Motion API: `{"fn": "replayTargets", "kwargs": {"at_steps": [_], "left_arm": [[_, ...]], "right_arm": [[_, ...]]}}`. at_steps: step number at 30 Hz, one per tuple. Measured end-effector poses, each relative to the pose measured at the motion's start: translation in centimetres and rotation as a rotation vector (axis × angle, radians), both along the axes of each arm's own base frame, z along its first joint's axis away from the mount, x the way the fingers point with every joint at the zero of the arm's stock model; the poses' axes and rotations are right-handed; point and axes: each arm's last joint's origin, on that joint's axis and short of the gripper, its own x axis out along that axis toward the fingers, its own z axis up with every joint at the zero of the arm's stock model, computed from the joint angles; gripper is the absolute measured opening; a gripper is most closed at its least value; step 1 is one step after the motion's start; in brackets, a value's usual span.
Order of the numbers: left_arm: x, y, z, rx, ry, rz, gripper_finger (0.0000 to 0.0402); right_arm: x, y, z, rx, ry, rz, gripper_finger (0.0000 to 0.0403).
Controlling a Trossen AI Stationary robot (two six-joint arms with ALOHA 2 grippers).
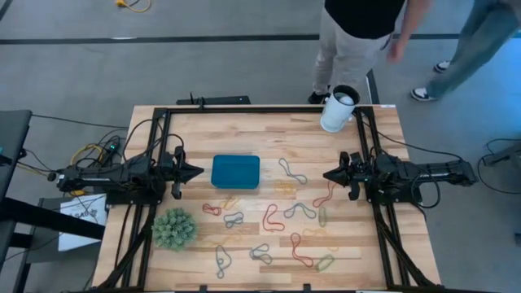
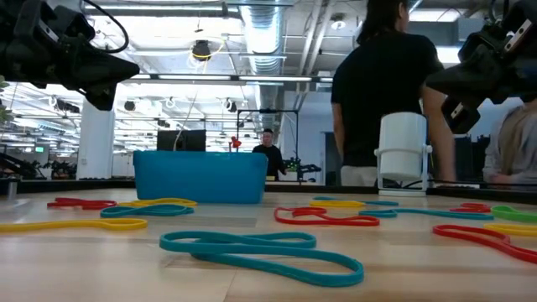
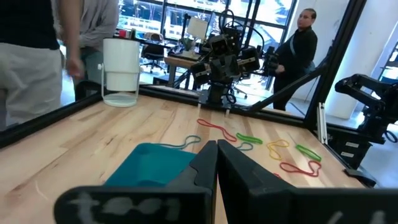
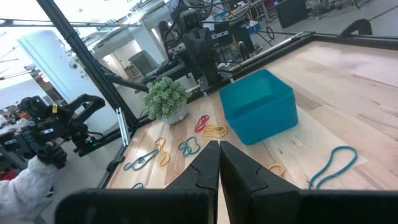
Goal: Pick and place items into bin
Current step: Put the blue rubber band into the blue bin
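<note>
Many thin rubber-band loops, red, green, yellow and grey-blue, lie flat and scattered over the wooden table's middle and near part. The teal-blue bin stands on the table left of centre, also in the right wrist view. My left gripper hovers just left of the bin, shut, its fingertips pointing toward the bin. My right gripper hovers at the right, shut, above the loops. Neither touches anything.
A green potted plant sits near the table's near-left part. A white lamp stands at the far right edge. People stand beyond the far edge. A black frame borders the table's left, right and far sides.
</note>
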Motion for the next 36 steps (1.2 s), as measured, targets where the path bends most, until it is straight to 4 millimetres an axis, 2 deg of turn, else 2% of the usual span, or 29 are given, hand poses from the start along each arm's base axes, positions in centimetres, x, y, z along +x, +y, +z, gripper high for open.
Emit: {"fn": "replayTargets", "kwargs": {"at_steps": [5, 13, 18, 25, 30, 33, 36], "left_arm": [[0.0, 0.0, 0.0, -0.044, -0.006, 0.003, 0.0000], [-0.1, 0.4, 0.3, -0.030, -0.031, 0.156, 0.0000], [0.0, 0.3, 0.2, -0.032, -0.022, 0.121, 0.0000], [0.0, 0.3, 0.2, -0.048, -0.027, 0.101, 0.0000], [-0.1, 0.3, 0.8, -0.110, -0.068, 0.097, 0.0000], [-0.4, 0.3, 2.2, -0.111, -0.114, 0.100, 0.0000], [-0.8, 0.3, 3.9, -0.113, -0.161, 0.109, 0.0000]], "right_arm": [[0.0, 0.0, 0.0, 0.000, 0.000, 0.001, 0.0007], [0.0, 0.0, 0.0, 0.000, 0.000, 0.001, 0.0007], [0.0, 0.0, 0.0, 0.000, -0.001, -0.001, 0.0007], [0.0, -0.3, 0.9, -0.060, -0.070, -0.099, 0.0007], [-0.1, -0.3, 2.8, -0.058, -0.108, -0.100, 0.0007], [-0.2, -0.3, 4.9, -0.078, -0.142, -0.101, 0.0007], [-0.1, -0.3, 6.8, -0.117, -0.105, -0.099, 0.0007]]}}
